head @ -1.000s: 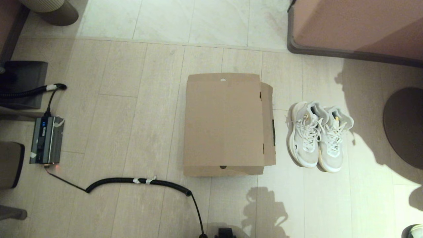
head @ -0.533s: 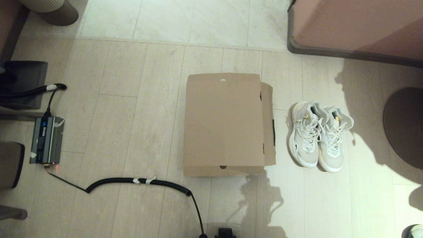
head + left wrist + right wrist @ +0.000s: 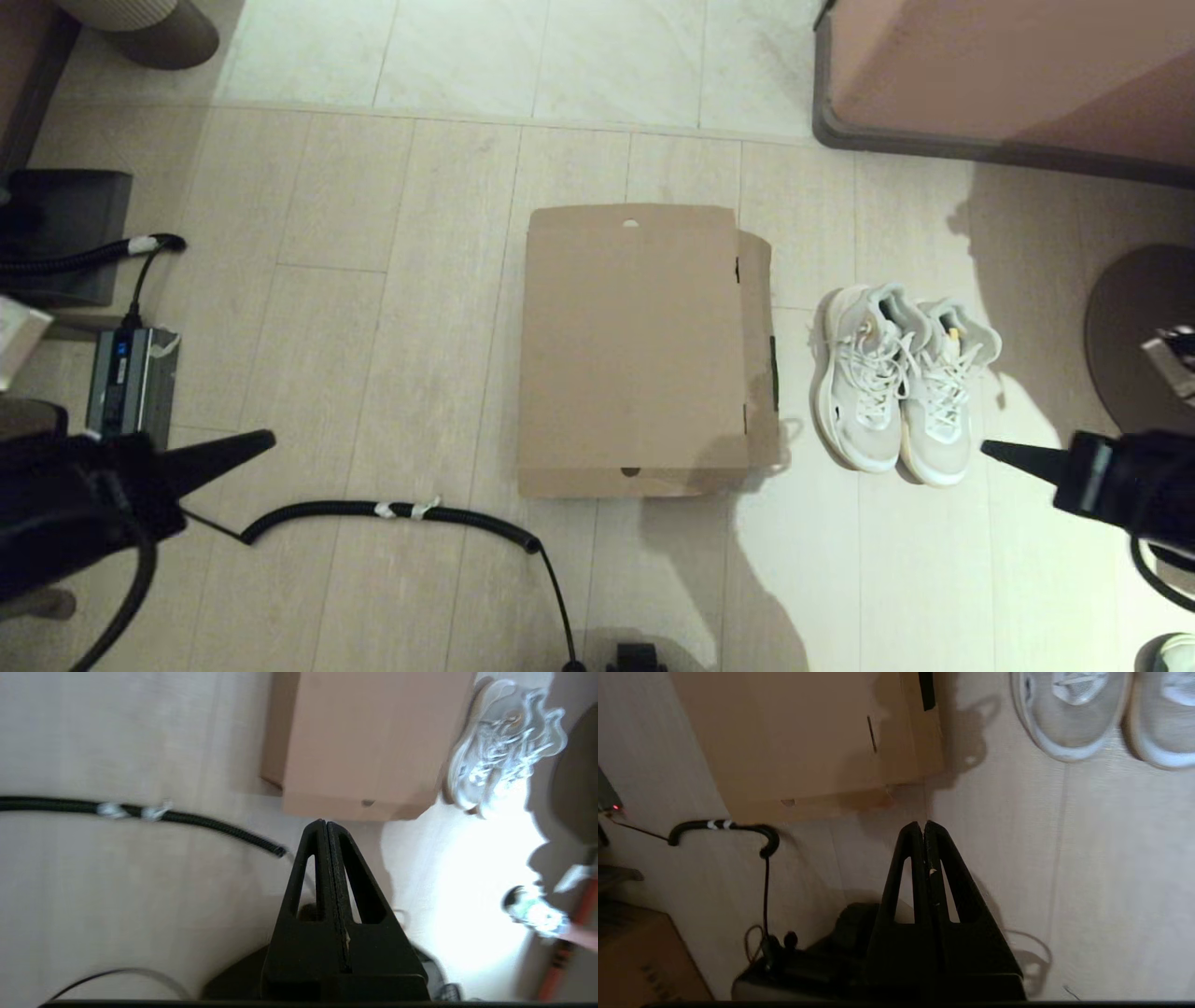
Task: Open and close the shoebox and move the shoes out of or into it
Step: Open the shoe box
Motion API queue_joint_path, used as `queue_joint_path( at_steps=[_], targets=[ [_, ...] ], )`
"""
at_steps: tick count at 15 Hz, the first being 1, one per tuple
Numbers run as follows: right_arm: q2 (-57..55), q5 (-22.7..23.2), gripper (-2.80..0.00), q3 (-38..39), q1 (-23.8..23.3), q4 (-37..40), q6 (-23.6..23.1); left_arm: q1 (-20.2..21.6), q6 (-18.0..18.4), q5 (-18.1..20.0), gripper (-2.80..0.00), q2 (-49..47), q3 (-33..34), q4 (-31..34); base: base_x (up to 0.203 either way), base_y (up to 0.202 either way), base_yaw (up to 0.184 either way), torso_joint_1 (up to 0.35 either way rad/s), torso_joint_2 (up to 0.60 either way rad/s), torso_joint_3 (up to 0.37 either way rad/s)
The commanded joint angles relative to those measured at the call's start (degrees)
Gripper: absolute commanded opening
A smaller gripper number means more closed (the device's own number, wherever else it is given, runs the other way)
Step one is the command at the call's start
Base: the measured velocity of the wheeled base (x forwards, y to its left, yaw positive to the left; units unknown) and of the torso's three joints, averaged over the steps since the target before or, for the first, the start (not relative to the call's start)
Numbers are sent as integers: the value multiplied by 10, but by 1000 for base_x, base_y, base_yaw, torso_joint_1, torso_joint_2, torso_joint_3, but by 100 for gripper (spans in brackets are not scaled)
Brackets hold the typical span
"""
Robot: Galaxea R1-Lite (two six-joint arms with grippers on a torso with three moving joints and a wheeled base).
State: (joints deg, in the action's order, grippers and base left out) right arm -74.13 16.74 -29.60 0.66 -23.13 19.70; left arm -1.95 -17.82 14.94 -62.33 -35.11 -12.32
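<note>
The brown cardboard shoebox (image 3: 635, 345) lies shut on the floor in the middle, its lid flap with a dark tape strip (image 3: 773, 373) on the side facing the shoes. The pair of white lace-up shoes (image 3: 901, 383) stands side by side on the floor to the box's right. My left gripper (image 3: 266, 439) is shut and empty, low on the left, well clear of the box (image 3: 369, 742). My right gripper (image 3: 990, 450) is shut and empty, just right of and nearer than the shoes (image 3: 1092, 714). The box (image 3: 803, 737) shows ahead of it.
A black coiled cable (image 3: 392, 511) runs across the floor near the box's front left corner. A grey power unit (image 3: 126, 383) sits at the left. A pink sofa base (image 3: 1008, 84) stands at the back right, and a round dark base (image 3: 1134, 345) at the right.
Both arms have come into the head view from the lower left and lower right. Their shadow has spread up onto the box's front right corner. Box and shoes have not moved.
</note>
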Motion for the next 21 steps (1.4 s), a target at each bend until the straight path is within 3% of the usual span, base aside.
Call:
queue_joint_path(
  at_steps=[1, 6, 9, 10, 11, 14, 17, 18, 21],
  targets=[
    [-188, 10, -280, -23, 5, -91, 19, -1, -7, 18, -280, -113, -8, -43, 0, 0, 0, 0, 0, 0],
    [-454, 44, -280, -120, 13, -288, 66, -7, -13, 35, -280, -235, -18, -148, 0, 0, 0, 0, 0, 0],
    [-539, 51, -280, -183, 14, -373, 81, -24, -12, 30, -280, -267, -24, -182, 0, 0, 0, 0, 0, 0],
    [-540, 52, -167, -190, 14, -378, 99, -24, -14, 30, -280, -267, -20, -183, 0, 0, 0, 0, 0, 0],
    [-541, 54, 0, -197, 13, -380, 111, -24, -14, 30, -280, -267, -18, -183, 0, 0, 0, 0, 0, 0],
    [-582, 102, 0, -221, 10, -431, 132, -24, -13, 30, -280, -261, -8, -185, 0, 0, 0, 0, 0, 0],
    [-665, 146, 0, -247, 11, -622, 261, -24, -13, 30, -280, -249, 22, -187, 0, 0, 0, 0, 0, 0],
    [-692, 153, 0, -265, 12, -640, 321, -24, -14, 30, -280, -246, 32, -188, 0, 0, 0, 0, 0, 0],
    [-707, 159, 0, -297, 13, -645, 390, -24, -12, 30, -280, -254, 52, -235, 0, 0, 0, 0, 0, 0]
  ],
)
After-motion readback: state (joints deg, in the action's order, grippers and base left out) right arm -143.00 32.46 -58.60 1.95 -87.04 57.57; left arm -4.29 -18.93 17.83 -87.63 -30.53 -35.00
